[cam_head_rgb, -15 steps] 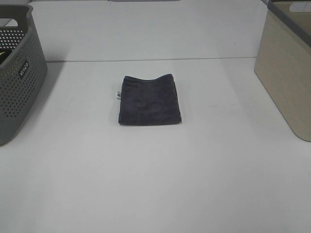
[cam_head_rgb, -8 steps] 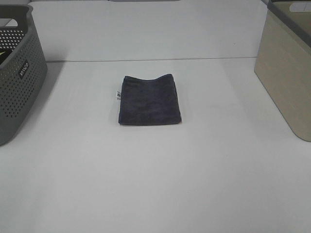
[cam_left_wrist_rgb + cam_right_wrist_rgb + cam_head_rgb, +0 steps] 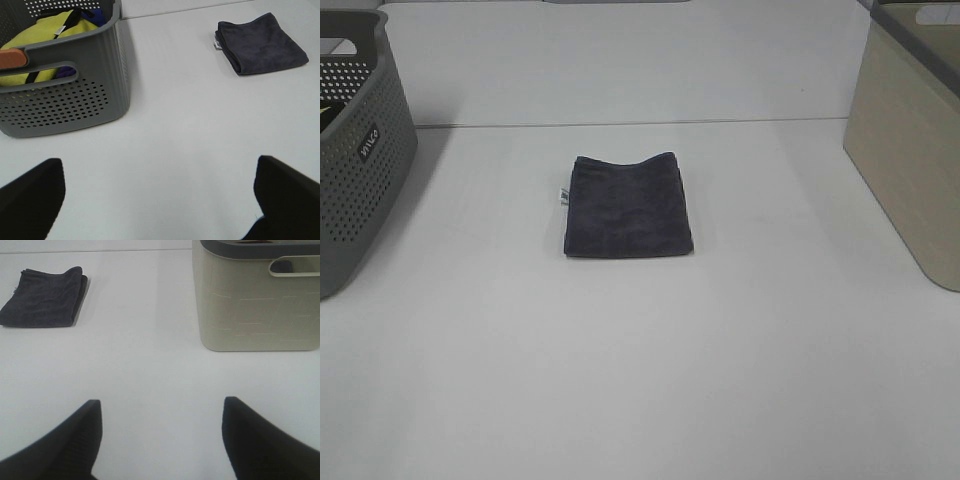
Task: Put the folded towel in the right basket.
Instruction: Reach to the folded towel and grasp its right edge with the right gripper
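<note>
1. Exterior high view: the folded towel (image 3: 629, 206) lies flat on the white table (image 3: 640, 390), a little above and left of the frame's centre. The right basket (image 3: 910, 150), beige, stands at the right edge, well apart from it. A grey basket (image 3: 360, 160) fills the upper left. Neither arm shows here.
2. Left wrist view: the left gripper (image 3: 160, 197) has its fingers spread wide, with only bare table between them. The towel sits well ahead, apart from the grey basket.
3. Right wrist view: the right gripper (image 3: 162, 437) is likewise spread apart and empty. The towel and the beige basket both lie ahead of it, well apart from each other.
4. Handling, as a judgement: the towel looks soft, light and limp, several layers thick. A pinch across the thick folded edge, catching every layer, should keep it from unfolding or drooping. The right arm seems better placed.
</note>
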Robot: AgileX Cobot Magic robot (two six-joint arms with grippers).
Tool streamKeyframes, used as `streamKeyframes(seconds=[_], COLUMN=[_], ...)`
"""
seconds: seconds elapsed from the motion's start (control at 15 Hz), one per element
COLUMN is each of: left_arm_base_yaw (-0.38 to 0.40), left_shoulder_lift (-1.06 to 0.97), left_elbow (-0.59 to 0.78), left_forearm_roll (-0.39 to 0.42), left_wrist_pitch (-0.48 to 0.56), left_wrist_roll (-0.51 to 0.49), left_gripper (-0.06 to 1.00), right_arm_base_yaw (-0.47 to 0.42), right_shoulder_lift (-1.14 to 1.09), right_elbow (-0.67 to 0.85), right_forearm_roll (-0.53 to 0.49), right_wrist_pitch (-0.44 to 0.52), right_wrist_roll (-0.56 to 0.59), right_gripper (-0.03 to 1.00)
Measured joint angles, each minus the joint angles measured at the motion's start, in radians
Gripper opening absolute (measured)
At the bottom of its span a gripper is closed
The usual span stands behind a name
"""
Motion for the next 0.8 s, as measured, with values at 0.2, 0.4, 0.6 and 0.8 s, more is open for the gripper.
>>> streamKeyframes(seconds=[0.2, 0.4, 0.6, 0.8], left_arm_base_yaw=[0.0, 0.0, 0.0, 0.0], left_shoulder_lift=[0.0, 0.0, 0.0, 0.0], left_elbow=[0.0, 0.0, 0.0, 0.0], left_forearm_roll=[0.0, 0.0, 0.0, 0.0], left_wrist_pitch=[0.0, 0.0, 0.0, 0.0], left_wrist_roll=[0.0, 0.0, 0.0, 0.0], left_gripper=[0.98, 0.98, 0.98, 0.98], right_arm_base_yaw=[0.0, 0.0, 0.0, 0.0], right_shoulder_lift=[0.0, 0.0, 0.0, 0.0], right_elbow=[0.0, 0.0, 0.0, 0.0], right_forearm_roll=[0.0, 0.0, 0.0, 0.0], right_wrist_pitch=[0.0, 0.0, 0.0, 0.0], right_wrist_roll=[0.0, 0.0, 0.0, 0.0], right_gripper=[0.65, 0.65, 0.65, 0.65])
